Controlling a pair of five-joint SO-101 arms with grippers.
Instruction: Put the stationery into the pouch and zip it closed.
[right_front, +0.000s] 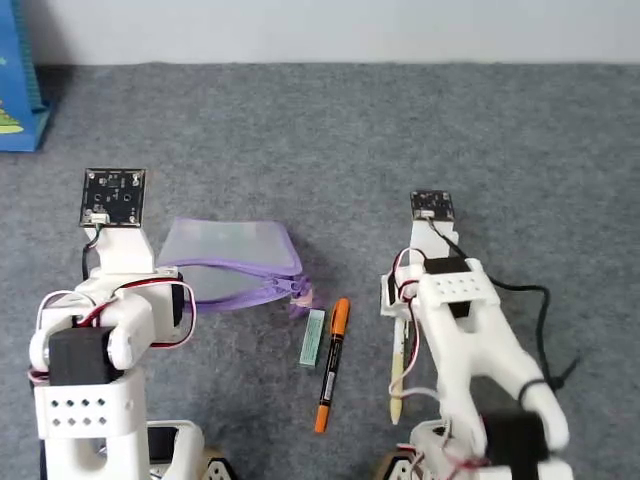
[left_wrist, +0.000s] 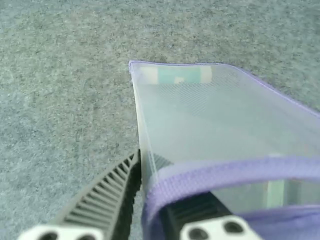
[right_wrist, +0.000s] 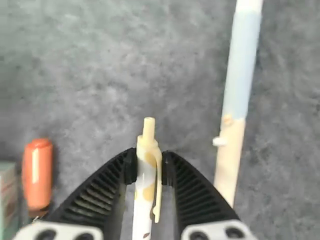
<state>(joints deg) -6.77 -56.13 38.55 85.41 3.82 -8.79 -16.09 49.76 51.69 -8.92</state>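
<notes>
Purple-edged pouch (left_wrist: 210, 115) pinched by its rim in my left gripper (left_wrist: 147, 165), right gripper (right_wrist: 149, 156) clamped on cream pen (right_wrist: 148, 134) — orange marker (right_front: 331, 362), green eraser (right_front: 314, 337) on grey carpet (right_front: 300, 130).

Overhead view looks down, wrist views close, low, left shares pouch (right_front: 232, 262)

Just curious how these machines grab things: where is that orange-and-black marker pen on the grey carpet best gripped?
Likely the black barrel of the orange-and-black marker pen, away from its capped end, coming straight down and closing across its slim width. It lies flat on the grey carpet, and the small green eraser sits close beside its capped half.
</notes>
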